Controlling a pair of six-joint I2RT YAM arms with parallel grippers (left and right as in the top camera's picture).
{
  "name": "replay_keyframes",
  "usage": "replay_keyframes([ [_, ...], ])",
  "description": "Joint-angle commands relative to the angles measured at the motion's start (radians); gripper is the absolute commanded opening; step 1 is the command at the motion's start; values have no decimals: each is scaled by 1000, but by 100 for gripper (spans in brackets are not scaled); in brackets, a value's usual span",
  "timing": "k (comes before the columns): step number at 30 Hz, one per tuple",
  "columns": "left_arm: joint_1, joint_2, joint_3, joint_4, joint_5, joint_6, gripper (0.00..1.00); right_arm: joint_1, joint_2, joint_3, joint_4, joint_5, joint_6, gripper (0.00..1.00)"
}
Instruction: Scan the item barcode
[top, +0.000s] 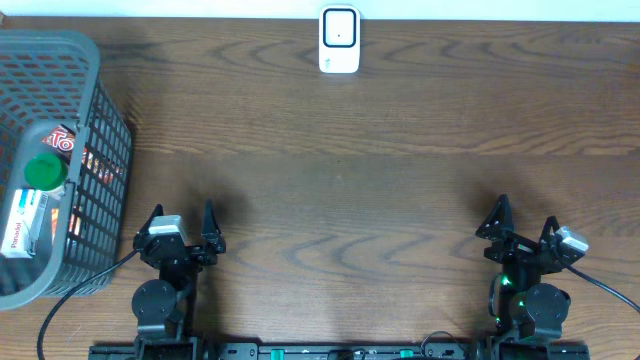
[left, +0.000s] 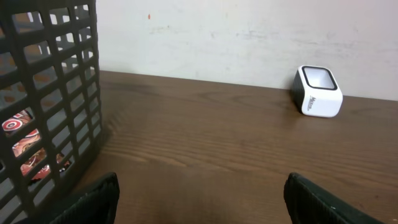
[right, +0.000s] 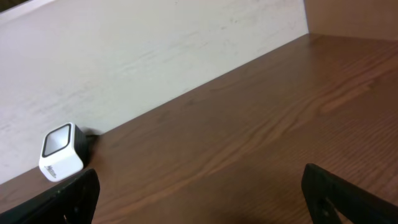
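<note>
A white barcode scanner (top: 339, 40) stands at the table's far edge, near the middle; it also shows in the left wrist view as a white scanner (left: 318, 91) and in the right wrist view as the same scanner (right: 60, 152). Items lie in a grey basket (top: 105, 150) at the left: a green-capped container (top: 44, 171), a white box (top: 24, 222) and a red packet (top: 66, 139). My left gripper (top: 183, 222) is open beside the basket, nothing between its fingers. My right gripper (top: 524, 225) is open at the front right, holding nothing.
The basket wall (left: 50, 93) fills the left of the left wrist view, red packaging showing through its mesh. A pale wall (right: 155, 56) runs behind the scanner. Bare wooden table (top: 350, 200) lies between the arms and the scanner.
</note>
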Motion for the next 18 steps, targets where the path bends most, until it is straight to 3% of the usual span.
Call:
replay_keyframes([
  [1, 2, -6, -7, -46, 3, -37, 85, 8, -6, -2, -2, 10, 9, 99],
  [9, 2, 8, 13, -33, 480, 0, 85, 8, -6, -2, -2, 10, 9, 99],
  [14, 2, 67, 80, -33, 639, -1, 85, 8, -6, -2, -2, 10, 9, 99],
  [18, 2, 183, 231, -77, 661, -6, 85, 8, -6, -2, -2, 10, 9, 99],
])
